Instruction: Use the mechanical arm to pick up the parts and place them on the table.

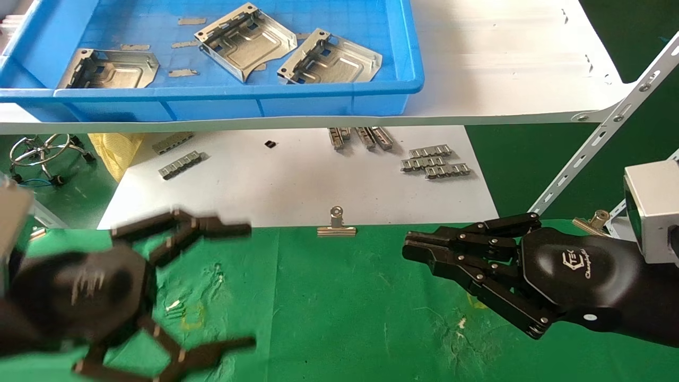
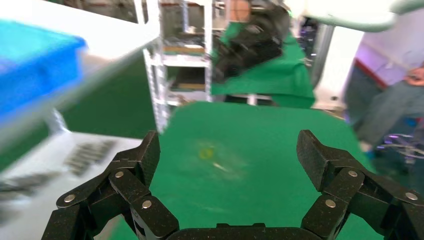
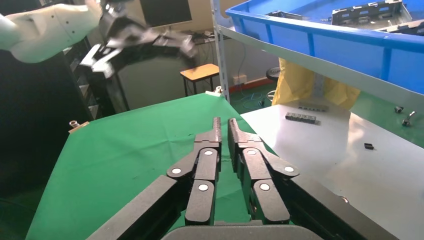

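Three metal parts (image 1: 244,40) lie in a blue bin (image 1: 339,98) on a white shelf (raised above the green table (image 1: 329,307)). The left gripper (image 1: 241,286) hovers over the table, fingers spread wide and empty. The right gripper (image 1: 411,249) has fingers nearly closed, beside a silver clip (image 1: 336,225) on the cloth's edge.

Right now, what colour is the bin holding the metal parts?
Bright blue; the bin with the parts shows best in the head view.
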Tool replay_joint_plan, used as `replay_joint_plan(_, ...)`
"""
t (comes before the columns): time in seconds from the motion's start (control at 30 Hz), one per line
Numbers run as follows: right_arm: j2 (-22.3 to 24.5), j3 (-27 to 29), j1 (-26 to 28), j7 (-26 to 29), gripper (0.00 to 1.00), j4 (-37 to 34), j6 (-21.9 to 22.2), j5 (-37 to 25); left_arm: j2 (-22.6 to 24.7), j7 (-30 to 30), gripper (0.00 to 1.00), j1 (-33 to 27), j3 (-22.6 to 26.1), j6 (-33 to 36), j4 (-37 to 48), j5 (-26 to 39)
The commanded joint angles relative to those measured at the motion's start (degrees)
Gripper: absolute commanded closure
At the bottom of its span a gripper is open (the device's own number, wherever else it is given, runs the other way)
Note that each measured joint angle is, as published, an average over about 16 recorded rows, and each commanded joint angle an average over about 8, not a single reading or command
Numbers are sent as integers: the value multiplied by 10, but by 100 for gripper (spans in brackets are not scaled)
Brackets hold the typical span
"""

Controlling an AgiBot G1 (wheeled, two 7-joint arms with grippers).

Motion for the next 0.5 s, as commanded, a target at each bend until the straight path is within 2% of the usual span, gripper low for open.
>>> replay_joint_plan(0.03,0,0,0,0,100,0,0,0,-1,-1,0,-18,-3,-13,-9,10)
replay_joint_plan(0.2,0,0,0,0,100,0,0,0,56,-35,0,-150,31,-43,72,82)
replay_joint_plan(0.37,0,0,0,0,100,0,0,0,138,-36,0,-290,80,-68,233,176)
replay_joint_plan(0.5,0,0,0,0,100,0,0,0,197,-20,0,-376,113,-114,372,249)
